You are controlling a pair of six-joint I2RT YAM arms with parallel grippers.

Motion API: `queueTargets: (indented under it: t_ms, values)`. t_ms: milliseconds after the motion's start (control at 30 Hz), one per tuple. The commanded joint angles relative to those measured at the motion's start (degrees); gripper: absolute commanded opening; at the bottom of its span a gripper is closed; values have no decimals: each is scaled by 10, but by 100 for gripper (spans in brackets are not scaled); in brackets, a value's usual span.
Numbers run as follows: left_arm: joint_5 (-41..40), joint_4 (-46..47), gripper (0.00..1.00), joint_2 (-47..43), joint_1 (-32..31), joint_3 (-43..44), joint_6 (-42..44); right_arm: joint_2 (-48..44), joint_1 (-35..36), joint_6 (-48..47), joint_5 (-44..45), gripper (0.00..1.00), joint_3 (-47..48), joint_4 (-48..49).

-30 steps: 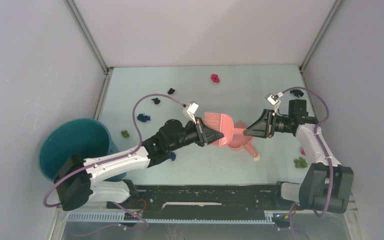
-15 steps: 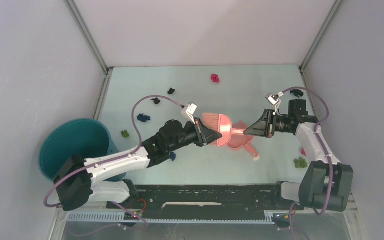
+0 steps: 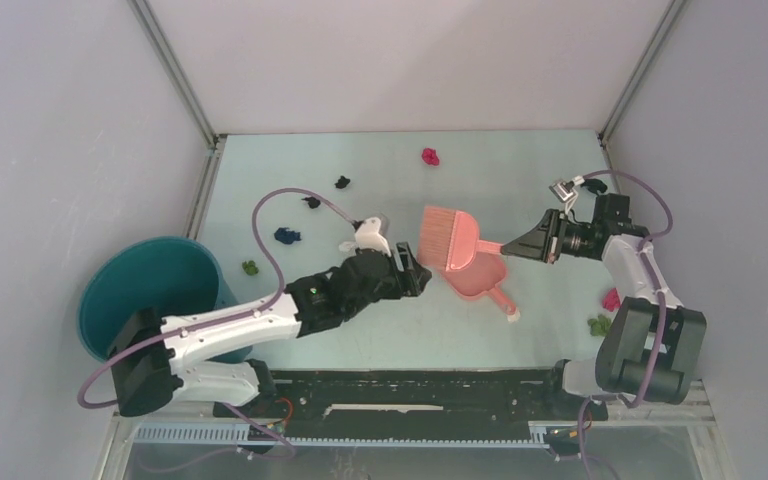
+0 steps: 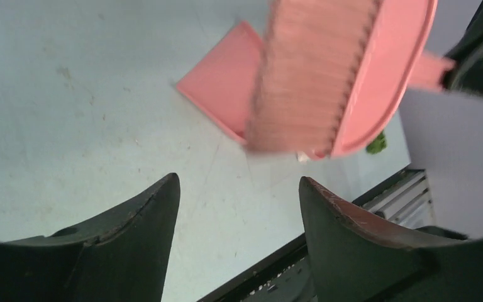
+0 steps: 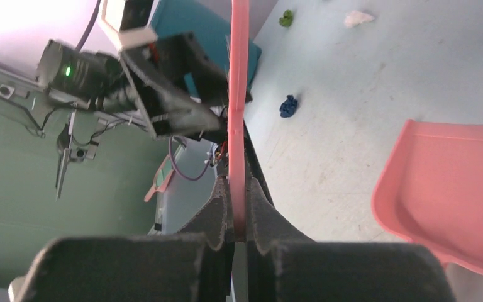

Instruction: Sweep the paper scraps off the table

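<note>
— What do we see in the right gripper (image 5: 238, 217)?

— Its dark, ridged fingers (image 5: 217, 214) are pinched tight on the thin, flat handle of the salmon-pink brush (image 3: 444, 237). We see the handle edge-on from the wrist, a narrow plastic strip running straight out between the jaws.

— And the brush head?

— It is a broad fan of stiff pink bristles with a comb-like edge. From above it overlaps the far corner of the dustpan (image 3: 480, 276). We cannot tell whether the two touch.

— What is the dustpan like?

— It is smooth moulded plastic in the same salmon colour, a rounded scoop with a straight lip and a short handle. It lies flat on the table (image 3: 520, 170).

— And the left gripper (image 4: 239, 181)?

— Its two curved black fingers stand wide apart with nothing between them. It sits just beside the brush head, over the bare, faintly scuffed matte mint surface.

— Where are the paper scraps (image 3: 429, 156)?

— They are small crumpled wads scattered over the table. We see a magenta one near the far edge, with two black ones, a dark blue one and a green one on the left side, toward the round teal bucket (image 3: 140, 285). Another magenta wad and a green one lie beside the right arm, well apart from the dustpan.
</note>
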Motion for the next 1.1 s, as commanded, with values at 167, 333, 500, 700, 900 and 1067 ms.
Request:
queueTargets:
  t_ms: [167, 333, 500, 700, 900, 1067]
  values:
    - [-74, -76, 73, 172, -109, 117, -67, -104, -10, 198, 328, 0, -13, 174]
    - [-61, -55, 72, 241, -104, 144, -163, -280, -29, 220, 550, 0, -58, 242]
    - [-29, -64, 71, 299, -71, 185, -231, -327, -36, 199, 597, 0, -85, 246]
    - [10, -101, 55, 379, -41, 247, -266, -329, -34, 194, 601, 0, -85, 246]
    - [1, -161, 47, 428, -35, 312, -267, -330, -24, 186, 593, 0, -84, 243]
    - [14, -195, 38, 458, -26, 338, -255, -336, -15, 182, 598, 0, -84, 243]
